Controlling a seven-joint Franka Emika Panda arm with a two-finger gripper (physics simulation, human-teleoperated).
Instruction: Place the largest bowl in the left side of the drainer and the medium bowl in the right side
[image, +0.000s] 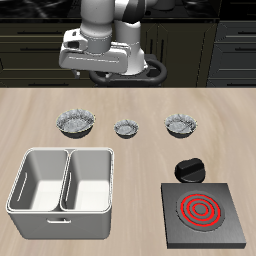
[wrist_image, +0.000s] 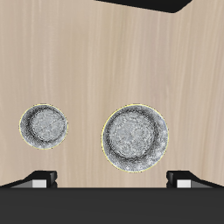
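The worktop (image: 128, 108) carries everything, and the drainer (image: 62, 181) sits near its front edge with both compartments bare. Beside it lies a black stove (image: 200, 212) with a red coil and a dark knob at its back edge. Farther back, three bowls stand in a row, well apart: the largest bowl (image: 76, 122) behind the drainer, the medium bowl (image: 181, 124) at the other end, the tiny bowl (image: 126, 128) between them. The fingers (image: 102, 78) hang above that row, holding nothing (spread apart in the wrist view).
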